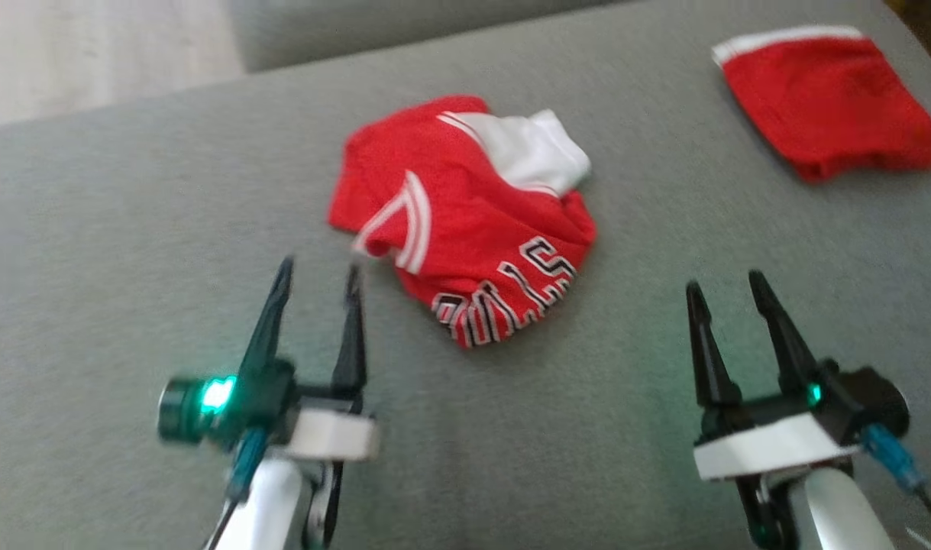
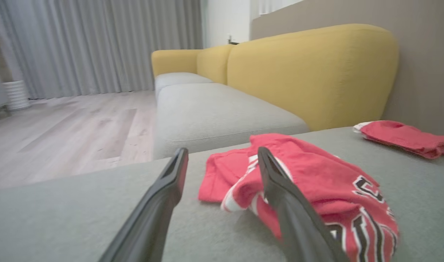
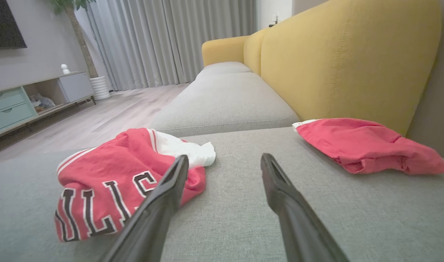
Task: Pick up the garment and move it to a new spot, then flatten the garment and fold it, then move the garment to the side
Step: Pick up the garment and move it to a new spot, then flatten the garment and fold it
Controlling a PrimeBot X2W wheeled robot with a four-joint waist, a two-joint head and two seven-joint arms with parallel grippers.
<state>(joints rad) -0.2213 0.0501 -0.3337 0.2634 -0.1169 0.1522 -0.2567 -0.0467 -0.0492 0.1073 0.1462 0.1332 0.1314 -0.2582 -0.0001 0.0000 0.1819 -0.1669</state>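
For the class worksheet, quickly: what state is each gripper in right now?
Left gripper: open, holding nothing.
Right gripper: open, holding nothing.

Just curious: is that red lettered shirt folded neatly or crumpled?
Crumpled. The lettered garment lies bunched on the grey cushion, its lettering warped and a white part twisted out.

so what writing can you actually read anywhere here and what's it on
"ULLS": black letters edged in white, on the crumpled red jersey. The U is partly creased, and anything before it is lost in the fold.
The folded red garment shows no readable text.
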